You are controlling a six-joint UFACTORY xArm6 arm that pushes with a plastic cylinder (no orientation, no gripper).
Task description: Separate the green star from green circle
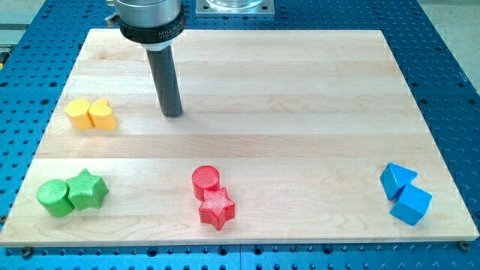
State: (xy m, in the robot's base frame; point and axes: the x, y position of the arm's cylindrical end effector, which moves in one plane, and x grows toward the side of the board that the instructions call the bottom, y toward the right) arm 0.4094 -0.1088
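1. Nearest the view's bottom edge sits the red star-shaped block point(217, 208), with the red round cylinder block point(205, 180) touching it just above and slightly to the view's left.
2. Off at the view's bottom right, two blue blocks lie together: a blue cube-like block point(411, 205) lower down and a blue angular wedge-like block point(397, 180) touching it from above.
3. At the view's bottom left are the task's pieces. The green star block point(88, 189) lies pressed against the green circle block point(55, 198), the star on the view's right of the circle; the two are touching, not apart.
4. All of these rest on the pale wooden worktop point(300, 112), a board with lengthwise grain, set on a blue perforated base plate point(450, 75).
5. Farther up, near the view's left edge, a yellow pair sits side by side and touching: a yellow many-sided block point(78, 113) on the left, and a yellow heart-like block point(103, 114) on the right.
6. Farthest back, the dark straight rod comes down from a silver and black collar point(150, 22) at the view's top. My tip point(172, 115) rests on the board just to the view's right of the yellow pair, clear of them, and well apart from the green star and green circle below it.
7. No fingers exist on this arm, so nothing is being held; the rod touches no block.
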